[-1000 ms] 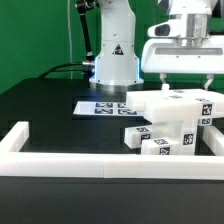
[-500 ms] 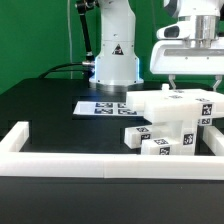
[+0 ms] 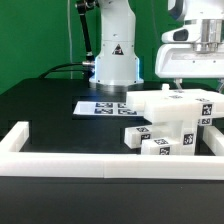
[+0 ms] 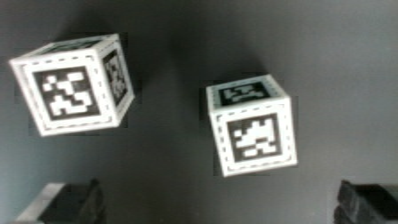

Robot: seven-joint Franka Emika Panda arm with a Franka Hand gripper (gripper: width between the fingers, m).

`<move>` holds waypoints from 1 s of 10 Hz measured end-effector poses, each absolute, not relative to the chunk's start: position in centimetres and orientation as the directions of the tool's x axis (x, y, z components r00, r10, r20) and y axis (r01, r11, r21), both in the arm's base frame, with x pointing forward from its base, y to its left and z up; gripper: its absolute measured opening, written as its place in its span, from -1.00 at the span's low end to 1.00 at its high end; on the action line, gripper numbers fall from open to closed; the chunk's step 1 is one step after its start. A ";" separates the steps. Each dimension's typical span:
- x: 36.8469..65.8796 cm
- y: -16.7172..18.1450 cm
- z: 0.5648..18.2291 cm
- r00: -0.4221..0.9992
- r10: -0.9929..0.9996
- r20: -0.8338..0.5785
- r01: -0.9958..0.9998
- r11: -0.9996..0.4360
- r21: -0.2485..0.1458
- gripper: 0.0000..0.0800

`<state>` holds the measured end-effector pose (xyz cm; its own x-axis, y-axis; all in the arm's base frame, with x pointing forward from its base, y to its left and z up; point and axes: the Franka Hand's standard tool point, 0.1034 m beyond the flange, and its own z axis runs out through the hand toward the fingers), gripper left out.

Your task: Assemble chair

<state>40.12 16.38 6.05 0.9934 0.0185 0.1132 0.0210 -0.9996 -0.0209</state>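
Note:
The chair parts (image 3: 168, 122) lie loose in a heap of white blocky pieces with black-and-white tags at the exterior view's right. A flat slab (image 3: 160, 103) rests on top of smaller blocks (image 3: 160, 142). My gripper (image 3: 192, 86) hangs behind the heap, open and empty. In the wrist view two tagged white blocks show on the black table, one (image 4: 75, 85) apart from the other (image 4: 253, 130). My gripper (image 4: 217, 205) has its dark fingertips (image 4: 68, 203) spread wide with nothing between them.
The marker board (image 3: 100, 106) lies flat on the black table beside the heap. A long low white border rail (image 3: 60, 160) runs along the front and sides. The robot base (image 3: 115, 60) stands at the back, before a green backdrop.
My gripper has sunk slightly and shifted toward the exterior view's right. The parts have not moved.

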 end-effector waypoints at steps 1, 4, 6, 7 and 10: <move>40.0 16.4 5.9 0.994 0.020 0.111 0.022 -1.000 -0.019 0.62; 40.0 16.3 5.9 0.994 0.020 0.110 0.022 -1.000 -0.017 0.62; 40.8 16.1 5.1 0.985 0.122 0.125 0.122 -0.993 0.008 0.62; 41.1 17.3 5.0 0.981 0.155 0.116 0.155 -0.988 0.006 0.62; 41.5 17.9 5.1 0.973 0.195 0.123 0.196 -0.981 0.002 0.62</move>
<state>41.48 17.86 5.12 0.9731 0.1950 0.1227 0.1963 -0.9805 0.0021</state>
